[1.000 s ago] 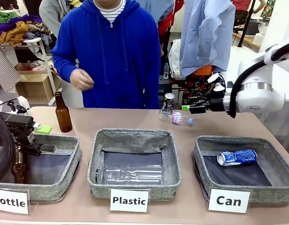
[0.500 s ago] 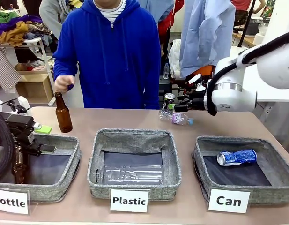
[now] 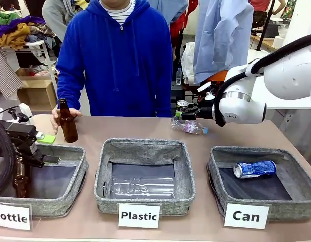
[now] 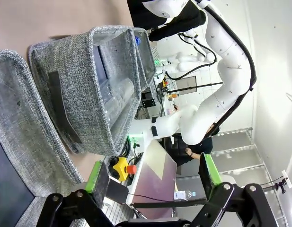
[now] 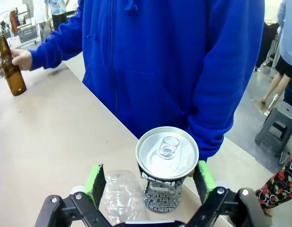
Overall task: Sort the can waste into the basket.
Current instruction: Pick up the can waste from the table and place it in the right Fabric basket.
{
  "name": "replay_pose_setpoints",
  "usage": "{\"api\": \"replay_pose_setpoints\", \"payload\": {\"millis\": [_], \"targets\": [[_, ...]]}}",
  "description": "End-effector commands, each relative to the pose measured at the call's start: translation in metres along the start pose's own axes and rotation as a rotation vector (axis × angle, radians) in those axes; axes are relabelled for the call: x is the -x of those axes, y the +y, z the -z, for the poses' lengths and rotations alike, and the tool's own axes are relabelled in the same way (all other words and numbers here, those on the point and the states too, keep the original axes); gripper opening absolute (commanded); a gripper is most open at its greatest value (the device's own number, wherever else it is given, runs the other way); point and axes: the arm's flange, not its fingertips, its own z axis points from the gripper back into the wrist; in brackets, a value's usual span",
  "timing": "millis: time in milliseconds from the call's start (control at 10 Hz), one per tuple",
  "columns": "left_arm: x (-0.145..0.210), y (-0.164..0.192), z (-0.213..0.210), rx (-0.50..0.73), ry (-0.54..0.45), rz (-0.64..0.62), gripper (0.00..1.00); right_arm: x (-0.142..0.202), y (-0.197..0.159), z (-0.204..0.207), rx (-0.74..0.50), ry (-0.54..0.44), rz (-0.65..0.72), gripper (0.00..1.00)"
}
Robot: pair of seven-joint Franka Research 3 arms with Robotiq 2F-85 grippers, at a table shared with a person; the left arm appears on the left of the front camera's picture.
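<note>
A crushed dark can (image 3: 182, 106) with a silver top (image 5: 167, 152) stands upright at the far side of the table. My right gripper (image 3: 187, 114) reaches it from the right. In the right wrist view this gripper (image 5: 149, 182) is open, with the can standing between its green pads and nearer the right one. Whether a pad touches it I cannot tell. A blue and white can (image 3: 254, 169) lies in the grey basket (image 3: 215, 169) labelled "Can" at the front right. My left gripper (image 4: 153, 175) is open and holds nothing, low over the left basket (image 3: 69, 151).
A crushed clear plastic bottle (image 3: 189, 127) lies beside the dark can, also between my right fingers (image 5: 118, 196). The person's hand holds a brown bottle (image 3: 68, 121) at the far left. The middle "Plastic" basket (image 3: 145, 146) holds a clear bottle. Another brown bottle (image 3: 20, 177) lies in the "Bottle" basket.
My right arm has moved left and brought its open gripper around the crushed can. The person's hand has come down and taken hold of the brown bottle.
</note>
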Motion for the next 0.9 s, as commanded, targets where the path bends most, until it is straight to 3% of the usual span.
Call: {"api": "replay_pose_setpoints", "payload": {"millis": [0,200,300,400,500,600,800], "targets": [[0.0022,-0.0025,0.0001,-0.004,0.005,-0.002,1.0,0.0027,-0.0005,0.0142,0.049,-0.062,-0.025,1.0],[0.0022,-0.0025,0.0001,-0.004,0.005,-0.002,1.0,0.0053,-0.0025,0.0167,0.045,-0.069,0.001,1.0],[0.0022,-0.0025,0.0001,-0.004,0.005,-0.002,1.0,0.0057,-0.0026,0.0156,0.04,-0.071,0.012,0.83],[0.0022,-0.0025,0.0001,-0.004,0.005,-0.002,1.0,0.0061,-0.0023,0.0162,0.036,-0.074,0.03,0.41],[0.0022,-0.0025,0.0001,-0.004,0.005,-0.002,1.0,0.0067,-0.0019,0.0167,0.033,-0.077,0.034,0.24],[0.0022,-0.0025,0.0001,-0.004,0.005,-0.002,1.0,0.0067,-0.0024,0.0175,0.032,-0.082,0.035,0.0],[0.0022,-0.0025,0.0001,-0.004,0.005,-0.002,1.0,0.0054,-0.0031,0.016,0.03,-0.092,0.042,0.0]]}}
